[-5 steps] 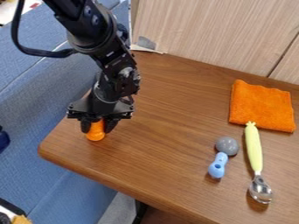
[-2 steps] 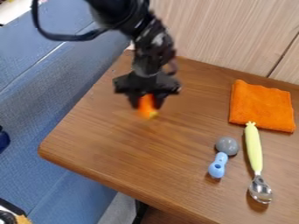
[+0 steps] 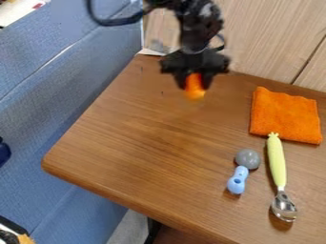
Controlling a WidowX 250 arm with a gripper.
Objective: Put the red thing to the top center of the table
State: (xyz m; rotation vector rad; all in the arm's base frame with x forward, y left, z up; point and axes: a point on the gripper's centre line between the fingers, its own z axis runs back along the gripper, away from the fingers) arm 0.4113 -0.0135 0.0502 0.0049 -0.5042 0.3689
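By the far edge of the table point(image 3: 140, 143), the gripper point(image 3: 194, 86) has its fingers closed on the red thing point(image 3: 195, 92), one to each side. Thing reads orange-red with a lighter lower end. It sits between the fingers and sticks out below them. Long axis close to upright, so roughly in line with the fingers. Looks held above the wood; exact clearance I can't tell.

One arm only, coming from the top, so no handoff. Key relation: drop spot should be more or less under the thing, near the middle of the far side. I'd call it late carry, with lowering and release left. Maybe a small sideways trim first, then straight down, open once the base is flat. Narrow base could tip if let go high or at a slant.

Further out: wall panel point(image 3: 261, 38) right behind the far edge, so don't overshoot back. Cloth point(image 3: 284, 116) to the image right, apart from the thing; stay off it. Rattle point(image 3: 238, 180) and spoon point(image 3: 276, 162) lie nearer the camera, out of the way of a vertical drop.
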